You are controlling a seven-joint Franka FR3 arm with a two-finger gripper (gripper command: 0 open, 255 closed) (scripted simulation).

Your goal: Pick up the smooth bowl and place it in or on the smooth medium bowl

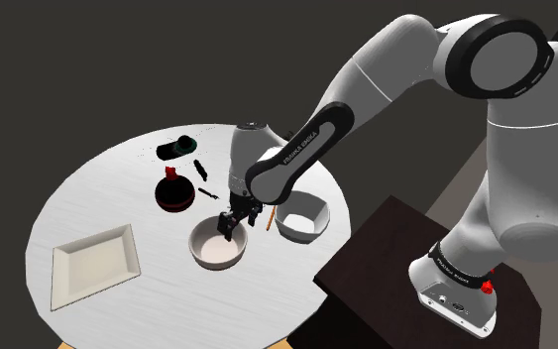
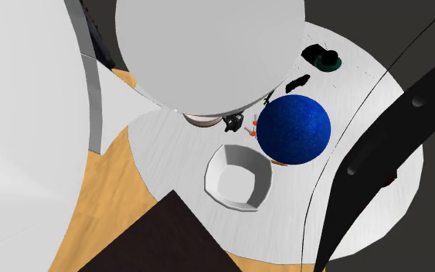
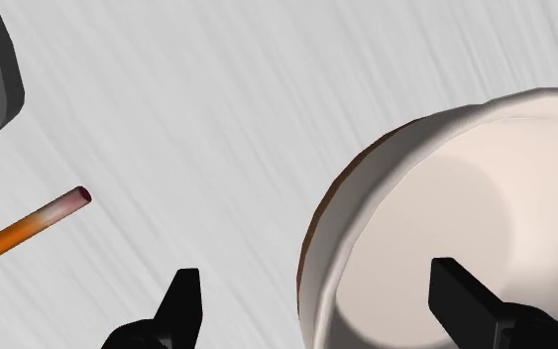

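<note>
We found the round surface (image 1: 98, 198) carrying the faceted white bowl (image 1: 301, 228) and, just beside it, the round white bowl (image 1: 212, 253). The pincer (image 3: 316, 273) stood wide over the latter, one finger inside its rim and one outside, in our judgement positioned for a rim grasp; it held nothing.

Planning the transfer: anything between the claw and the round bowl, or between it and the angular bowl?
Nothing between the claw and the round bowl: its open fingers straddle the rim. Between that bowl and the angular bowl, a thin orange stick lies flat on the table; a lifted carry should probably clear it.
</note>
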